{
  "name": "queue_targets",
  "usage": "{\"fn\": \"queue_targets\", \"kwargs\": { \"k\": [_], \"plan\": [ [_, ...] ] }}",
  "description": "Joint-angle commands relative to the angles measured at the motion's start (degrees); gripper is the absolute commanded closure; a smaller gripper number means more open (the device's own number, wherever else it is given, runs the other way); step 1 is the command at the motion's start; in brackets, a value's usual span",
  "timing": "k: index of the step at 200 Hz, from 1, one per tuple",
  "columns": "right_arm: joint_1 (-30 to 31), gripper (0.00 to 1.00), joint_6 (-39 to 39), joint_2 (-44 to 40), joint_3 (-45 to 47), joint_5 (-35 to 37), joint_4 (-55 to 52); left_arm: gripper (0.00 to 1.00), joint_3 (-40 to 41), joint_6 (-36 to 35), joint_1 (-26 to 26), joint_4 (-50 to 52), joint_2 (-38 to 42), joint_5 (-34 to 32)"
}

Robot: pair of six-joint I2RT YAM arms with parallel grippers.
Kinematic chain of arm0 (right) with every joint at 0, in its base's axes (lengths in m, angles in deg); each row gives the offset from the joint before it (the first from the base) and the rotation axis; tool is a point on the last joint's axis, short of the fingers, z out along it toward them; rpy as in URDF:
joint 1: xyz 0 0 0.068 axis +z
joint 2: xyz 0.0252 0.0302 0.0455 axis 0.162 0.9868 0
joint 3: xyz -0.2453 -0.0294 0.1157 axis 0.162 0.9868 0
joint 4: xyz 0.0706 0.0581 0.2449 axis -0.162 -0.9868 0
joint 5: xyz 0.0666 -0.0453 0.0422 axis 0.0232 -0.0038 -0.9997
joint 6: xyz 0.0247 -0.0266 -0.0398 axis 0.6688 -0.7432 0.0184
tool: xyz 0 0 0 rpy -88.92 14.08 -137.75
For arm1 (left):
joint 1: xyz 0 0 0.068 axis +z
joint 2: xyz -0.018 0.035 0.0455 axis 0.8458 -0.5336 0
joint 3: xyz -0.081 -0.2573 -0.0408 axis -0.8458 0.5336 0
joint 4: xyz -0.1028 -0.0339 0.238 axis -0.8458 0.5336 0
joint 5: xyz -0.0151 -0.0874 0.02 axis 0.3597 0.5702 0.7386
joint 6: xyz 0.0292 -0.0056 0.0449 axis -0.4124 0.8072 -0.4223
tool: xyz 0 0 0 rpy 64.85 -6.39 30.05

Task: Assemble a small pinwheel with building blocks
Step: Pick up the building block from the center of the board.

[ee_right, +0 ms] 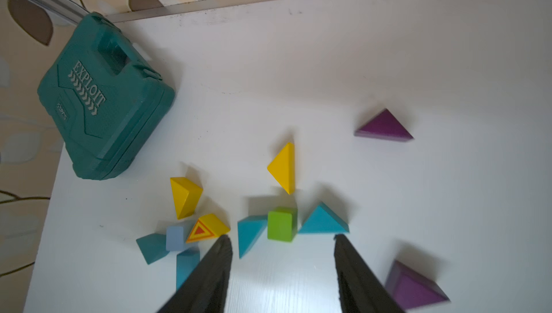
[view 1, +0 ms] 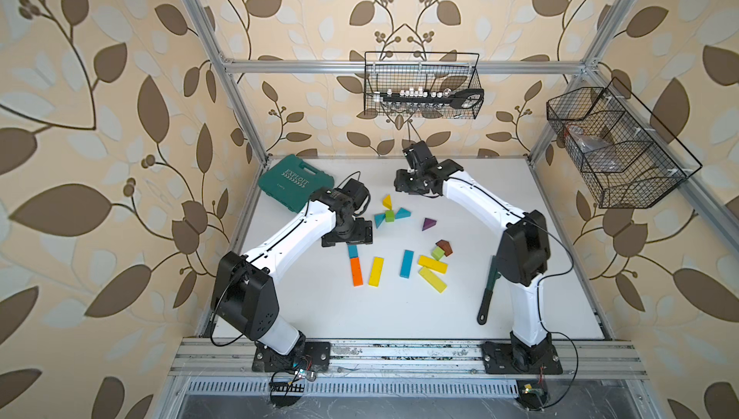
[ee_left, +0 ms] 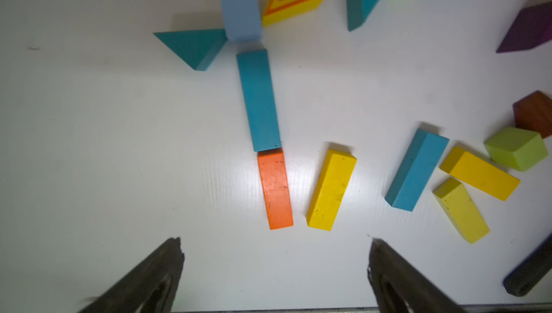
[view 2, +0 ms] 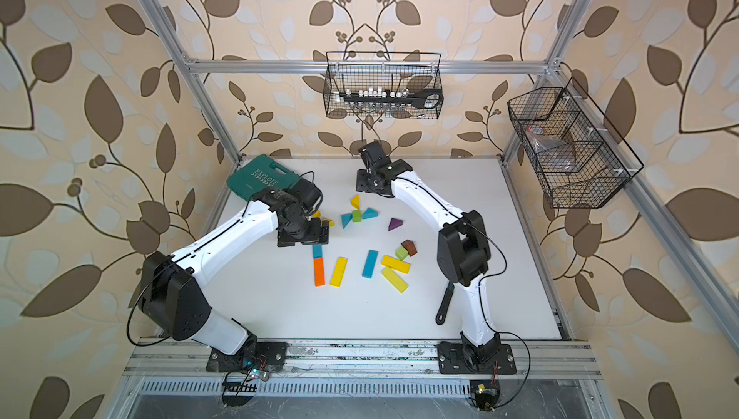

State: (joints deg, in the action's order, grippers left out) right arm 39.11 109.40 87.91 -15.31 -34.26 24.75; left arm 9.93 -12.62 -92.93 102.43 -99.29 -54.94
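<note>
Right gripper (ee_right: pixel 280 236) is spread apart, nothing in it, hanging near the green cube (ee_right: pixel 282 224). Teal wedges (ee_right: pixel 251 233) touch that cube on two sides, yellow wedge (ee_right: pixel 283 168) just beside it. Left gripper (ee_left: pixel 274 240) spread wide too, empty.

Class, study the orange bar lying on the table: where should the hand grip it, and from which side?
Take the orange bar from above, closing across its two long sides near mid-length. It lies flat, and one short end meets a teal bar, so an end-to-end grip is blocked. The yellow bar alongside lies apart, likely leaving enough room.
</note>
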Motion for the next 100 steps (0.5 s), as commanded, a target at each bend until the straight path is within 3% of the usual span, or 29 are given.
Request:
{"fn": "queue_targets", "kwargs": {
  "k": [1,25,54,100],
  "plan": [
    [-2.3,0.42,0.3,-8.1,13.4,-1.2,4.0,0.07,-2.3,6.2,-4.7,0.3,-5.6,-0.2],
    [-4.8,0.42,-0.6,-18.0,27.5,-1.8,6.4,0.21,-5.5,8.7,-8.8,0.8,-12.5,-0.8],
    [-7.8,0.42,-2.1,-25.6,38.1,-3.2,7.1,0.35,-7.5,10.7,-10.4,0.7,-18.7,-1.2],
    [-10.1,0.41,-4.2,-31.9,45.8,-4.7,7.5,0.4,-6.4,11.9,-10.5,-1.7,-22.8,-0.9]
  ]
}}
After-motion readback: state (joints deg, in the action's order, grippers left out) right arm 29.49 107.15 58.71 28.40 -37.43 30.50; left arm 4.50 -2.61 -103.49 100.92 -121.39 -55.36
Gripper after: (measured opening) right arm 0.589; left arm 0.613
